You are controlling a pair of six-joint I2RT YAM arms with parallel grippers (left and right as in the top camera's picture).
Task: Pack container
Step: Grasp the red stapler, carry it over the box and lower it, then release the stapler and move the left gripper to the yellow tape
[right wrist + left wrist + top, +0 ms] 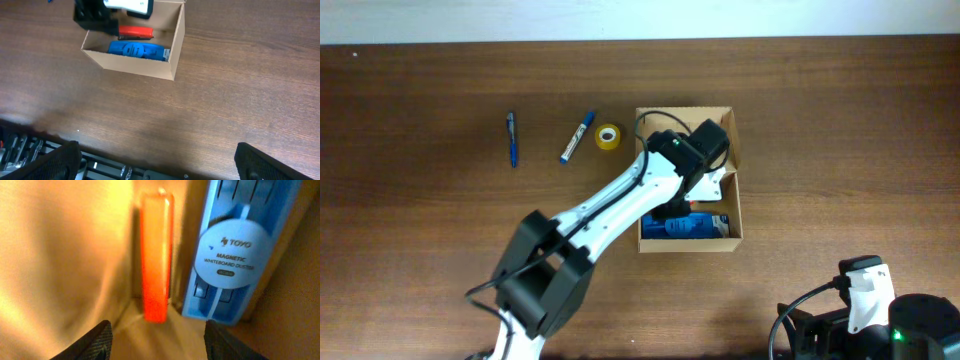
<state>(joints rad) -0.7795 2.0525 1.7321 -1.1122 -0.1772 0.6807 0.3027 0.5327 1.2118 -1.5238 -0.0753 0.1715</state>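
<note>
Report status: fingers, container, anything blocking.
Left fingers open, empty, inside container. Right fingers open, away from it. Red item, duster packed; pen, marker, tape outside.

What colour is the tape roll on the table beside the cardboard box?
Yellow; the tape roll shows best in the overhead view.

The worktop (420,200) is dark wood grain with a soft sheen. The container (130,66) is plain matt brown cardboard (no gloss on its walls). The blue duster (235,255) looks like smooth moulded plastic with a paper-like round label. The orange-red bar (156,255) is shiny plastic.
</note>
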